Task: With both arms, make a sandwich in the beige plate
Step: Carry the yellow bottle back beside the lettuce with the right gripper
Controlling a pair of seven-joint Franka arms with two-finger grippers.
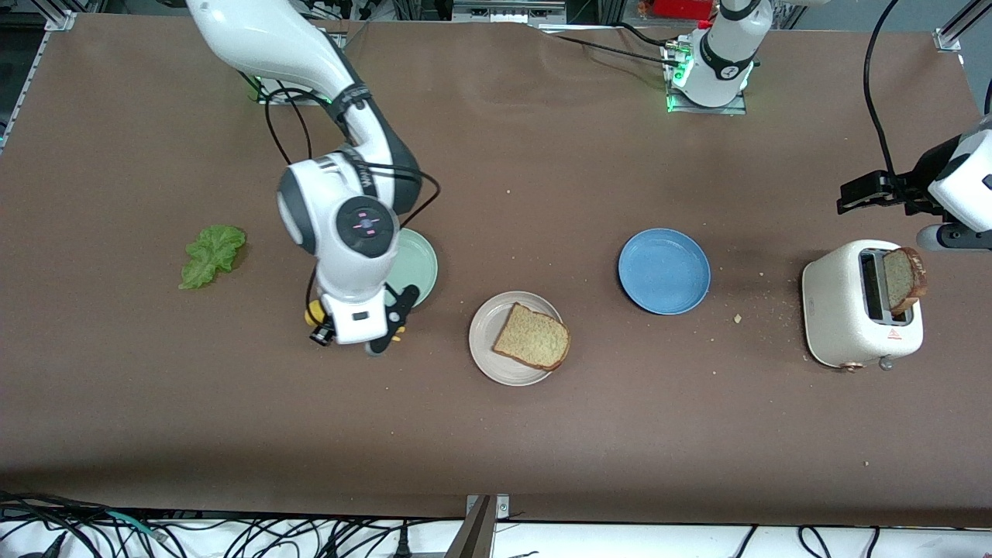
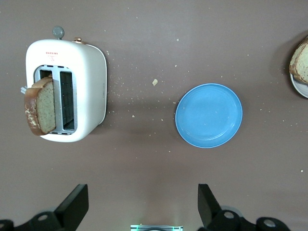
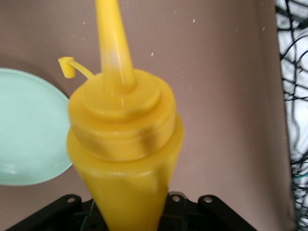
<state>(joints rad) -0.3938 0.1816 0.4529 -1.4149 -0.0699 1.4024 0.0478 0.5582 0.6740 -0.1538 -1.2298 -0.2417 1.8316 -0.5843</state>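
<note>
Two white arms are working over a brown counter (image 1: pixel 542 449). Right arm (image 1: pixel 341 201) is reaching from its base down to the mint green plate (image 1: pixel 418 267), its claw (image 1: pixel 360 329) hanging over the counter at that plate's nearer edge and clamping a yellow squeeze bottle (image 3: pixel 122 159); the bottle's long nozzle (image 3: pixel 113 43) is standing bare and its small cap (image 3: pixel 67 66) is dangling on a strap beside it. Left arm (image 1: pixel 728 54) is extending off toward its own end of the counter, and its claw (image 2: pixel 142 207) is hovering with the fingers (image 2: pixel 74 204) spread wide, gripping nothing, over bare counter near the toaster. White two-slot toaster (image 1: pixel 852 310) is sitting at the left arm's end of the counter, with a brown-crusted bread slice (image 1: pixel 903 279) sticking up out of one slot. Blue plate (image 1: pixel 664 271) is lying between the toaster and the beige plate (image 1: pixel 488 349). Beige plate is resting near the counter's middle, nearer the front camera than the blue and mint plates, and is carrying one flat bread slice (image 1: pixel 533 337) that is overlapping its rim. Ruffled green lettuce leaf (image 1: pixel 211 254) is lying alone on the counter toward the right arm's end. Crumbs (image 1: pixel 737 318) are scattered between toaster and blue plate.
</note>
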